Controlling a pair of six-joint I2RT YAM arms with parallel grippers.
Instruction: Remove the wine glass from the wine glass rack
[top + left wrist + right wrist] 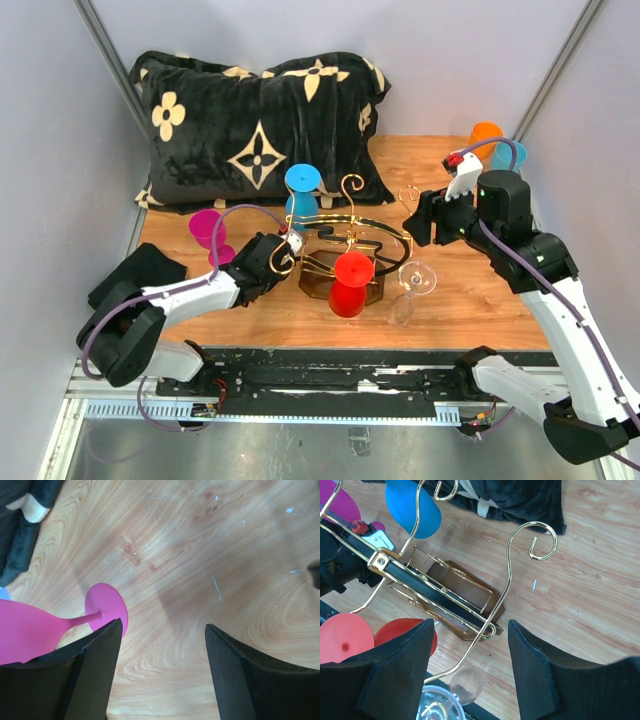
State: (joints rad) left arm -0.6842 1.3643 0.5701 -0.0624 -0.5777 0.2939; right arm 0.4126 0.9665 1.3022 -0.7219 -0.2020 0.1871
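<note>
The gold wire wine glass rack (352, 232) stands mid-table on its brown base (318, 285). A red glass (349, 285), a blue glass (300, 192) and a clear wine glass (414, 283) hang upside down from its arms. My right gripper (418, 218) is open above the rack's right arm. In the right wrist view (470, 672) that gold arm (492, 615) runs between the fingers, with the clear glass (466, 686) below. My left gripper (283, 250) is open at the rack's left side. In its wrist view (162, 652) it is empty over bare wood.
A pink glass (212, 238) is left of the rack, its foot (106, 609) by my left finger; it stands upright on the table. A black patterned pillow (260, 125) lies at the back. Orange (486, 134) and blue (512, 155) cups stand back right.
</note>
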